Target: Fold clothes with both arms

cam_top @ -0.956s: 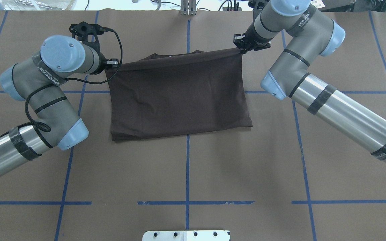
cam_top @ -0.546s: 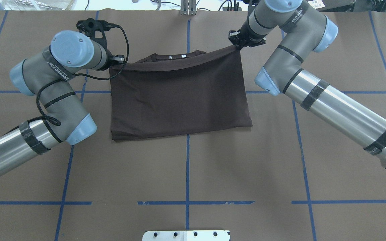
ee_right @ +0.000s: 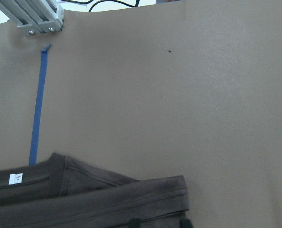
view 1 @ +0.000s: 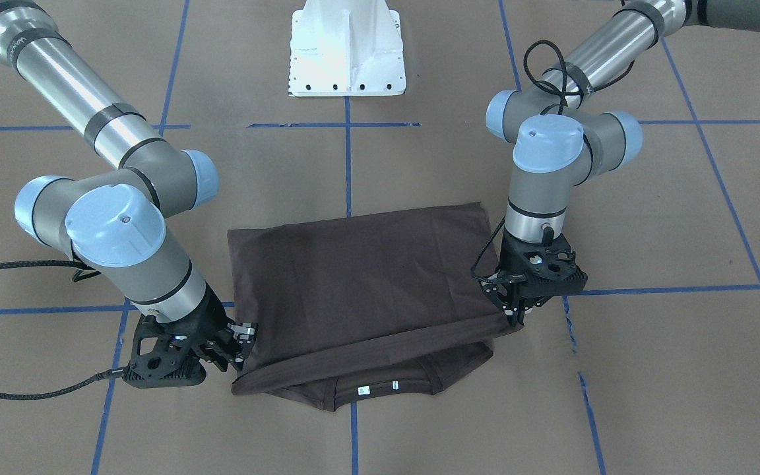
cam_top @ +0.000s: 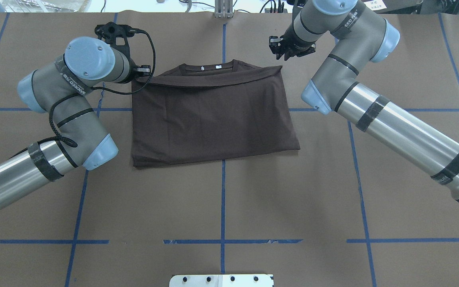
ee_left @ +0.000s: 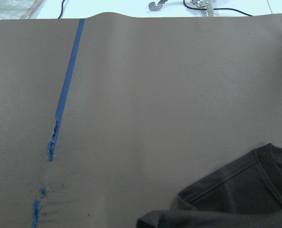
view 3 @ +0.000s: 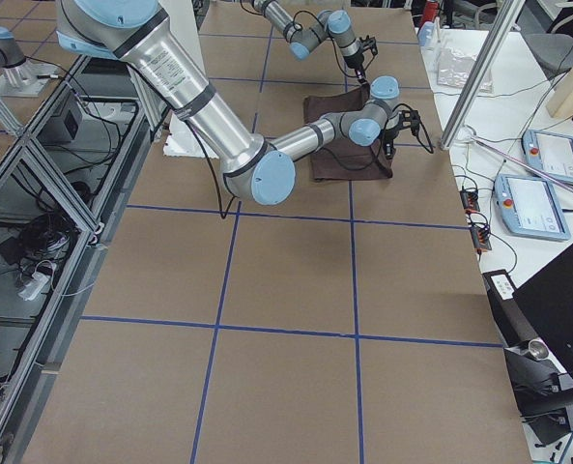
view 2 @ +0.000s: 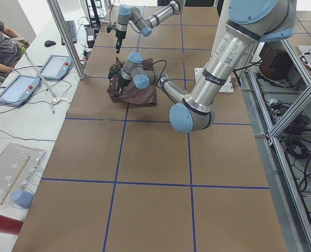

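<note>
Shirt (cam_top: 213,115) lying flat at mid-table (cam_top: 221,207), on the half farther from the robot's base, with its lower half doubled up over the upper.

The folded-over edge, stretched taut in the air between the two grippers half a second ago, now rests on the layer beneath, just short of the collar (cam_top: 207,65), which shows beyond it with its white tags.

The right gripper (cam_top: 282,47) has let go. Its jaws stand apart, the fingertips (ee_right: 135,223) showing either side of the shirt's corner in the right wrist view, and it sits just above the cloth.

The left gripper (cam_top: 144,71) remains at the opposite corner. Its jaws appear closed on the cloth, which rises slightly towards them.

By this reading the fold is laid and the release half done. The left corner has yet to be dropped, and a further fold across the width probably follows.
</note>
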Robot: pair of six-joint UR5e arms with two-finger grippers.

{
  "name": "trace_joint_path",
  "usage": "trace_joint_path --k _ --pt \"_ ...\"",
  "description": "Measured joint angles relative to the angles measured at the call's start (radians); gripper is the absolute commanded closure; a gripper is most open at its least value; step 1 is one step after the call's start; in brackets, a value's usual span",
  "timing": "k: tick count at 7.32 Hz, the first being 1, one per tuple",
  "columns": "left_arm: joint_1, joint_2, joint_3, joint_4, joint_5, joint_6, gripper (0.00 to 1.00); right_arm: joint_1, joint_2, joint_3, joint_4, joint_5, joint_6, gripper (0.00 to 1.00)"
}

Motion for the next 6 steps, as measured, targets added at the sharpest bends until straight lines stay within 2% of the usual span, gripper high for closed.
trace_joint_path --k 2,6 --pt "0.000 -0.001 -0.005 -0.051 -0.004 -0.006 0.00 -0.006 -0.031 0.047 -0.001 0.018 0.004 0.00" --pt "0.006 0.011 -0.098 -0.057 -0.012 -0.019 0.00 -0.121 -0.306 0.354 -0.014 0.049 0.107 0.01"
